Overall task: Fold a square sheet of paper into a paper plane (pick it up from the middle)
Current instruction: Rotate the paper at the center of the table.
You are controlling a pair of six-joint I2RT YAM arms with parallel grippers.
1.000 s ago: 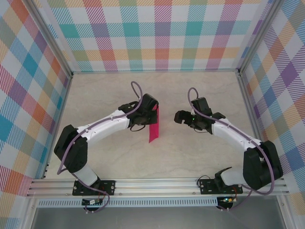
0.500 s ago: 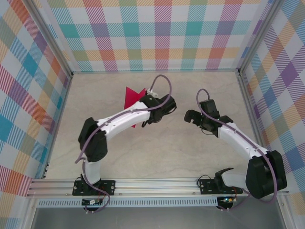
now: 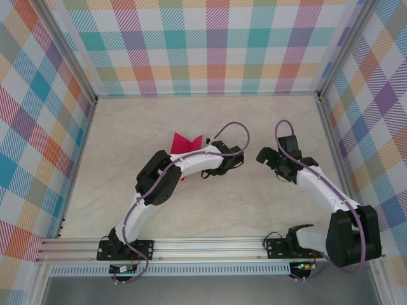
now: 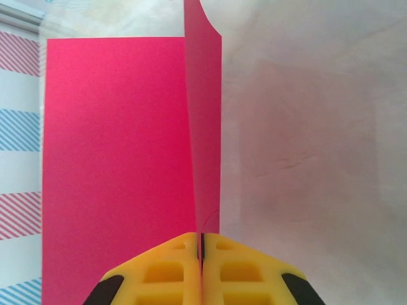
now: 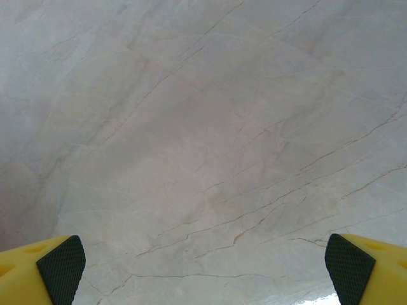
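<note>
**Left end effector [image 4: 201, 240] clamped on creased pink sheet, mid-carry**

From the top: thin magenta-pink square sheet of paper [image 3: 186, 142] peeking out from under the left forearm [image 3: 191, 162], left of centre over the pale marbled worktop [image 3: 127, 127]. Right end effector [image 3: 266, 156] well apart from it, off to the right, holding nothing.

From the left wrist: yellow fingers [image 4: 159, 273] pressed together on the sheet's middle, right on a crease. One broad panel to the left, a narrower flap just right of the line. Cannot tell whether it touches the worktop.

From the right wrist: black pads [image 5: 60, 267] wide apart over bare stone.

Probably the first centre fold, not yet flattened. Next: lay the sheet down without losing the crease, then bring in the free end effector to press it.

Against a second ago: sheet swung from the centre toward the left rear, and right end effector drawn back rightward.
</note>
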